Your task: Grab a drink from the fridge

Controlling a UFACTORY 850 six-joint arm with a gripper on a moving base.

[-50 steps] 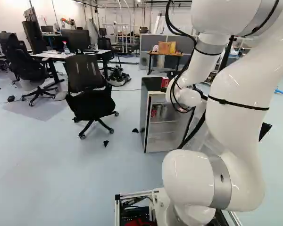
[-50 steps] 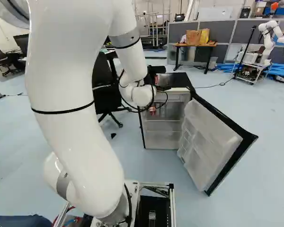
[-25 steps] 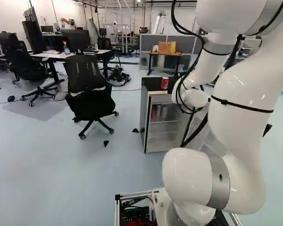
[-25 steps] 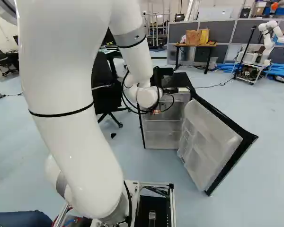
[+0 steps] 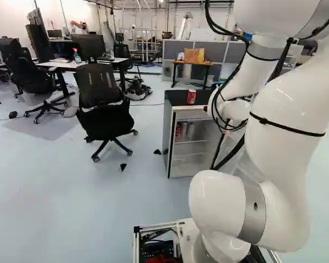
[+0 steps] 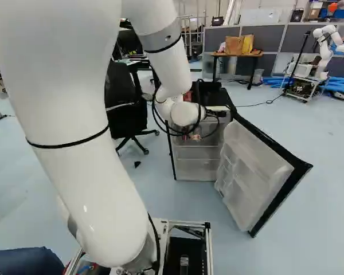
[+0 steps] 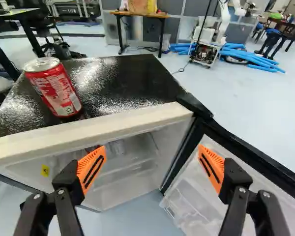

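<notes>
1. So the red aluminium soda can (image 5: 191, 97) is standing upright on the shiny black top of a small white-fronted fridge (image 5: 172, 143), pretty near the front edge.
2. The black two-finger gripper with orange pads (image 6: 209, 89) is wide open, nothing between the pads. In the wrist view one finger lines up with the fridge's inside and the other with the door.
3. From that same wrist view, the can sits ahead of the gripper and off past the finger on the fridge-interior side, well outside the gap.
4. The black-edged fridge door with clear plastic shelves (image 6: 258, 175) is swung way open, on the right of the right base view.
5. More drinks inside: a red can (image 5: 179, 130) and a silvery one (image 5: 190, 131) just beside it on an upper shelf. There's also a small yellow tag (image 7: 45, 170) on the inside wall, fwiw.
6. The white arm (image 5: 282, 109) bends over toward the fridge, black cables looped round its wrist.
7. Around it: a black mesh office chair (image 5: 101, 104) near the fridge, and a wooden-topped table (image 5: 193, 63) with bags on it farther back.
</notes>
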